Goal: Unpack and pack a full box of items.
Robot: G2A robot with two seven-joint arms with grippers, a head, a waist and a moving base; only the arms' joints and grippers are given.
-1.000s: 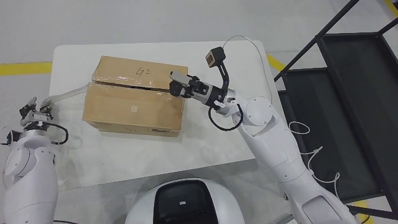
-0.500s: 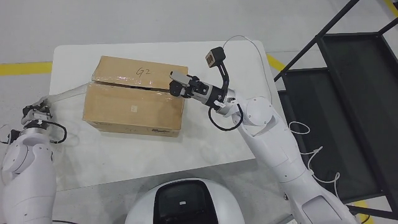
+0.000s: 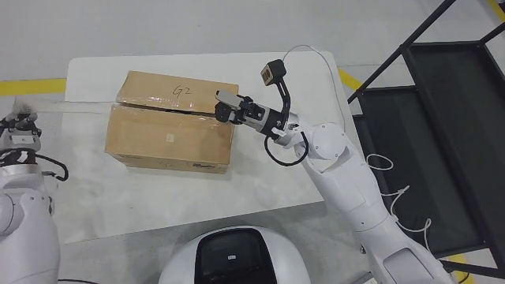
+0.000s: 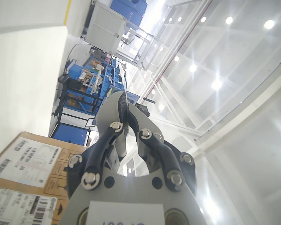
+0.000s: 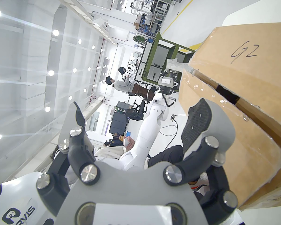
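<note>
Cardboard box (image 3: pixel 170 130): middle of white table (image 3: pixel 260 197), flaps down, dark gap showing along top seam.
Left gripper (image 3: pixel 20 120): beyond table's left edge, fingers pressed together on clear tape strip (image 5: pixel 175 63) leading back to box seam.
Right gripper (image 3: pixel 225 111): fingers spread, at box's right end, nothing between pads.

A white counter (image 3: pixel 158 197) is standing on a pale grey floor (image 3: pixel 197 8). A yellow line (image 3: pixel 31 87) is running across the floor past the counter's left end. A black metal shelving rack (image 3: pixel 442 126) is standing just right of the counter. Far off, blue storage racks (image 4: pixel 89 71) are lining the hall under bright ceiling lights (image 4: pixel 229 20).
</note>
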